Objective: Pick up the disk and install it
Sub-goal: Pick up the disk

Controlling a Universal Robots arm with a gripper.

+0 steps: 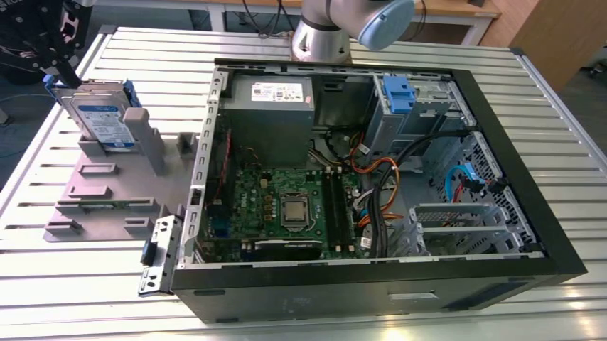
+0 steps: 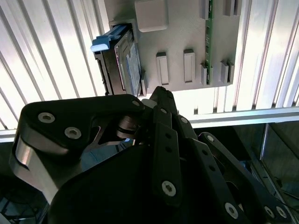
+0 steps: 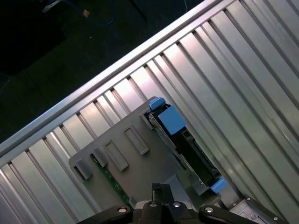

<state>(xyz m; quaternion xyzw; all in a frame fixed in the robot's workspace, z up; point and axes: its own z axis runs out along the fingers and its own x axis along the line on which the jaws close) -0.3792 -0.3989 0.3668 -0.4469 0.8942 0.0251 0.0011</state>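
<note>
ribbed metal table (image 1: pixel 85 298), bright glare | wooden desk (image 1: pixel 446 8) behind | dark floor (image 3: pixel 32 42) beyond table edge

In the exterior view, the grey plastic posted stand (image 1: pixel 95 192) lay on the ribbed metal table (image 1: pixel 142 64) at nine o'clock from the open black computer case (image 1: pixel 332 291). The silver-grey metal disk (image 1: pixel 102 121) stood on edge at the stand's twelve o'clock.

Ribbed metal table (image 1: pixel 379 50) w/ grey stand (image 1: pixel 95 192), open PC case (image 1: pixel 531 263)

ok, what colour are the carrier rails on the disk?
Blue. The rails along the disk show best in the first wrist view.
</note>
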